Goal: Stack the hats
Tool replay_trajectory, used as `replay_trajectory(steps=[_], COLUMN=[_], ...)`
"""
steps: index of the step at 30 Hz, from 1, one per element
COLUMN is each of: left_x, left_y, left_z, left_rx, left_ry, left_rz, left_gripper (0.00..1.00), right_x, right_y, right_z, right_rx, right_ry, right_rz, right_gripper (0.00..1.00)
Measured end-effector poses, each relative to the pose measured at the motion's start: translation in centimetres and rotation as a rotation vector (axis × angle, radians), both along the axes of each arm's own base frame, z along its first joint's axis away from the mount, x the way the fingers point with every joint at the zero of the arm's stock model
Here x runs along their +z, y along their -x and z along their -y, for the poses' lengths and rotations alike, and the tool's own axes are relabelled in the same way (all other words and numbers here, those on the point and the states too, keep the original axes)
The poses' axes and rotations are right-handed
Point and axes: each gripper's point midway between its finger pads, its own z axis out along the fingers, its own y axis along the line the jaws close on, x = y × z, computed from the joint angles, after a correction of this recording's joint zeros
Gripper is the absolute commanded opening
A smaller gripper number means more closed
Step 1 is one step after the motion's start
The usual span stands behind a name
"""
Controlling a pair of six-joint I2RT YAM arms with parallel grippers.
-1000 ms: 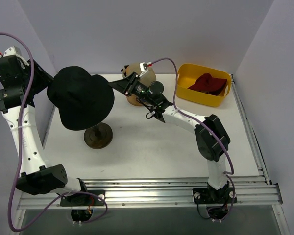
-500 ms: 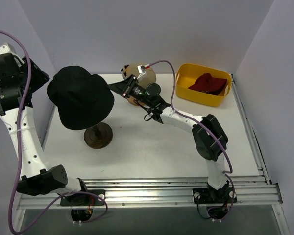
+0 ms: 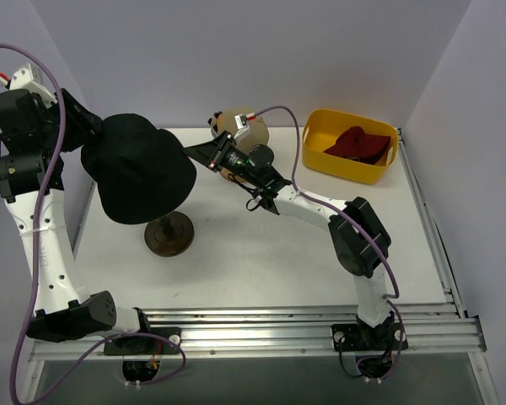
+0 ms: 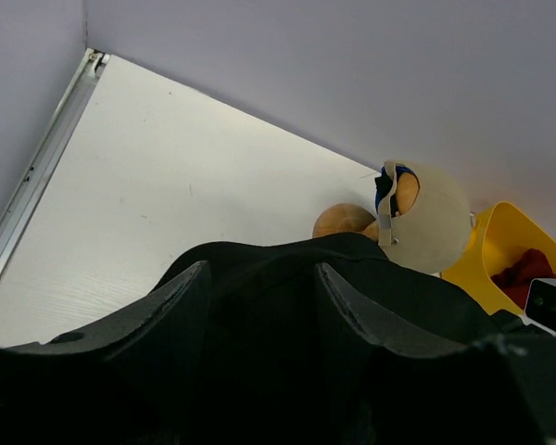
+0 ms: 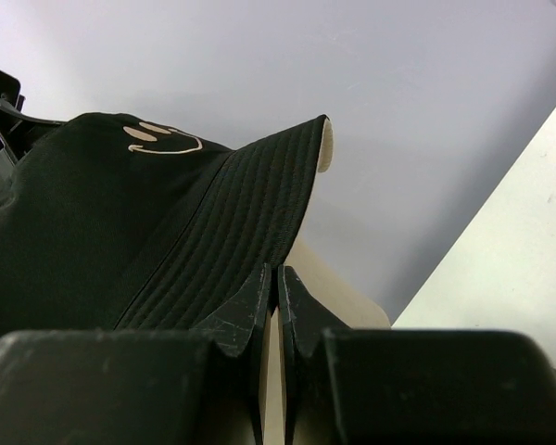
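Above white table [image 3: 261, 261], right gripper [image 5: 276, 278] pinched the hat [image 3: 143, 169] brim at 3 o'clock, left gripper's [image 4: 259, 283] hold at 9 unclear; both likely needed to keep it spread and level.

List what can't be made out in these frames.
- top view: black bucket hat covers the top of the stand.
- left claw: grip unclear; the hat hides it from above, and it is black on black in its wrist view.
- blue cap: only a sliver shows under the tan cap, left wrist view.
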Motion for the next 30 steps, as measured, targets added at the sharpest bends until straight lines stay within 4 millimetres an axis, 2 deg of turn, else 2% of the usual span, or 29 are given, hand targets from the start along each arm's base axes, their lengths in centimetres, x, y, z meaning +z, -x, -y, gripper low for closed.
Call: replay_trajectory(steps=[3,17,21,22,23,24,25,30], left_x=[-0.5,-0.7,-0.7,-0.6,-0.4,-0.2,0.3,4.3], left_y=[-0.3,-1.2,-1.0,-0.9,-0.6,-0.3,-0.1,1.6], left_z=[0.7,0.9,0.4,0.2,0.1,0.0,-0.2,-0.5], left_rx=[-0.027,-0.035,-0.001,0.011,0.022,0.032,0.043,0.087], left_ry=[-0.002,-0.024,-0.034,-0.038,-0.043,-0.049,-0.060,-0.082], left_rz=[-0.008,0.014,0.005,-0.002,-0.005,-0.008,-0.003,0.075], left_gripper=[0.57,0.57,0.62,0.66,0.71,0.86,0.94,0.94], right_x=[-0.1,-0.5,-0.9,-1.1,-1.5,-1.8,-2.0,-2.5], right_y=[0.0,-0.2,-0.3,-0.4,-0.4,-0.5,-0.7,-1.5], right_z=[0.0,-0.1,-0.2,-0.2,-0.2,-0.1,0.1,2.9], right_rx=[-0.003,-0.013,-0.024,-0.029,-0.033,-0.041,-0.048,-0.110], right_ry=[0.002,0.011,0.033,0.043,0.058,0.076,0.086,0.141], right_rz=[-0.003,-0.013,-0.011,-0.012,-0.017,-0.023,-0.026,-0.039], right_gripper=[0.00,0.01,0.16,0.23,0.26,0.29,0.33,0.40])
